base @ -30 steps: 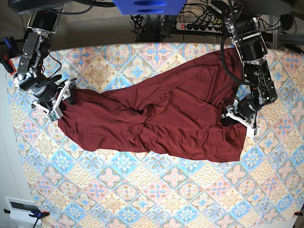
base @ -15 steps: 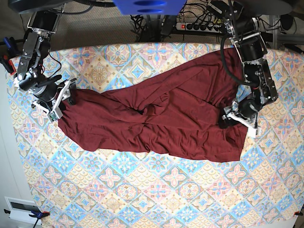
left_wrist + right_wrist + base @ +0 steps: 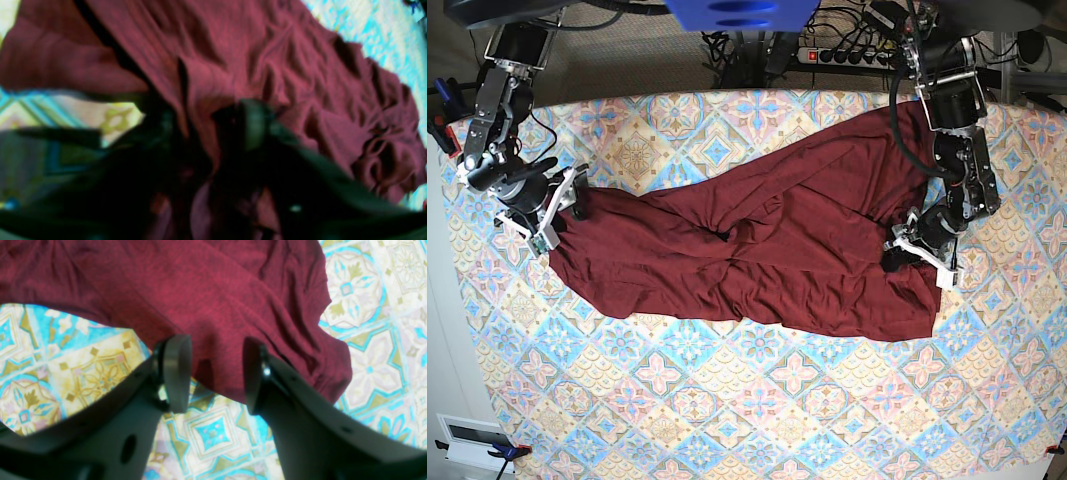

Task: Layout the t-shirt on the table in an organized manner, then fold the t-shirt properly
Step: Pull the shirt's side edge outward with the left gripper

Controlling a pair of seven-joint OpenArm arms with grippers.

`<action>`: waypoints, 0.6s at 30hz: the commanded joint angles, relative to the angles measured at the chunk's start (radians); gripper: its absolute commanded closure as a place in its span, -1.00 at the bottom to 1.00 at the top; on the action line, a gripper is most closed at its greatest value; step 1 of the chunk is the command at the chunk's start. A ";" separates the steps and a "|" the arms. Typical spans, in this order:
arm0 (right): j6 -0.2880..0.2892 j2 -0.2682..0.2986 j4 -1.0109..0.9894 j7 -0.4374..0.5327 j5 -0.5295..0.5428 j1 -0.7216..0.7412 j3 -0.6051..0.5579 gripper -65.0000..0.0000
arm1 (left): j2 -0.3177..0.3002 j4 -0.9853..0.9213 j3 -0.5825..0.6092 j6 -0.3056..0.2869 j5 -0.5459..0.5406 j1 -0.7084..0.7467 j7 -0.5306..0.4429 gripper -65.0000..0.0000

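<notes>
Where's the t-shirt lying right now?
In the base view the t-shirt lies crumpled across the table's middle, from the right end effector to the left end effector.

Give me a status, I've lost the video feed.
Right end effector open, astride the t-shirt edge, not clamped. Left end effector down on the shirt's far side, grip unclear. Shirt bunched and twisted on the table. Nothing in the way.

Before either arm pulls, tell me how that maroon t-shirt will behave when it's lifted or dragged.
Probably floppy: the t-shirt lies bunched in deep folds and twists, so a lifted edge should sag rather than hold shape. It looks like thin knit, likely light. Dragged across the table, it will likely bunch or stretch unevenly, since its middle is already twisted.
</notes>
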 commanded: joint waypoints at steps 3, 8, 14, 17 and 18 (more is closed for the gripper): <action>0.002 0.015 0.015 0.015 0.016 0.015 0.005 0.27 | -0.033 0.004 -0.045 0.003 0.034 -0.028 0.033 1.00; 0.002 0.015 0.015 0.015 0.020 0.015 0.010 0.27 | -0.104 0.004 -0.132 0.003 0.085 -0.068 0.031 0.97; 0.002 0.015 0.021 0.013 0.020 0.015 0.002 0.27 | -0.170 0.004 -0.140 0.003 0.083 -0.105 0.033 0.98; 0.002 0.015 0.023 0.013 0.022 0.011 0.001 0.27 | -0.171 0.004 -0.135 0.003 0.086 -0.106 0.031 0.94; 0.002 0.015 0.024 0.013 0.022 0.009 -0.001 0.27 | -0.171 0.004 -0.134 0.003 0.086 -0.106 0.033 0.91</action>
